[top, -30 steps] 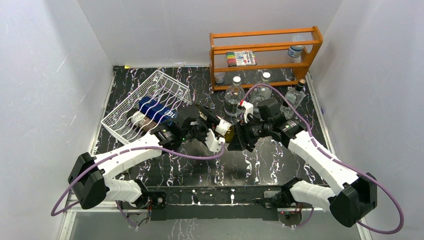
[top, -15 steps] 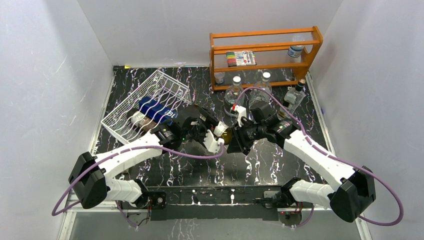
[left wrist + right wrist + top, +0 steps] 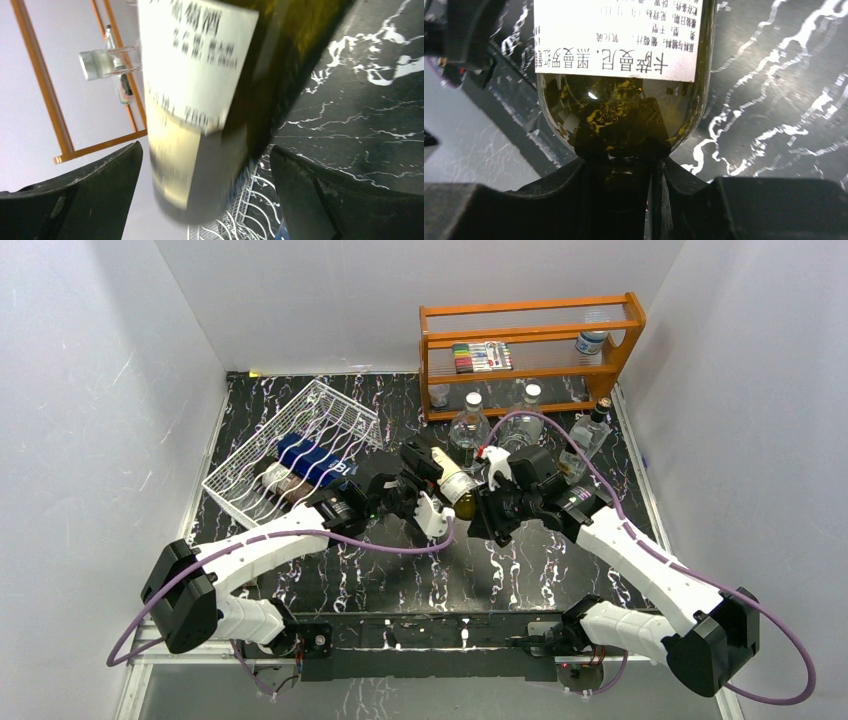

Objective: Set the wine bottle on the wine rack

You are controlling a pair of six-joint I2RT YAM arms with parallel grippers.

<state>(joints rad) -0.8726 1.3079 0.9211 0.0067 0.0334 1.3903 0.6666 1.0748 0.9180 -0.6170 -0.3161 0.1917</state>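
Your right pincer [image 3: 620, 169] is closed on the neck of the wine bottle [image 3: 453, 482]; the right wrist view shows both fingers [image 3: 574, 200] pressed against the dark glass just below the shoulder. Your left pincer [image 3: 428, 487] stands wide open, one finger on each side of the bottle's labelled body, with a gap showing on both sides in the left wrist view. The bottle lies tilted over the middle of the dark marbled worktop [image 3: 520, 570], base toward the left arm and neck toward the right arm. It is not on the wine rack [image 3: 245, 480], which sits at the rear left of the worktop, near the bottle but apart from it, and holds other bottles. An orange wooden shelf [image 3: 530, 338] stands at the rear right, with clear bottles [image 3: 468, 432] in front of it.
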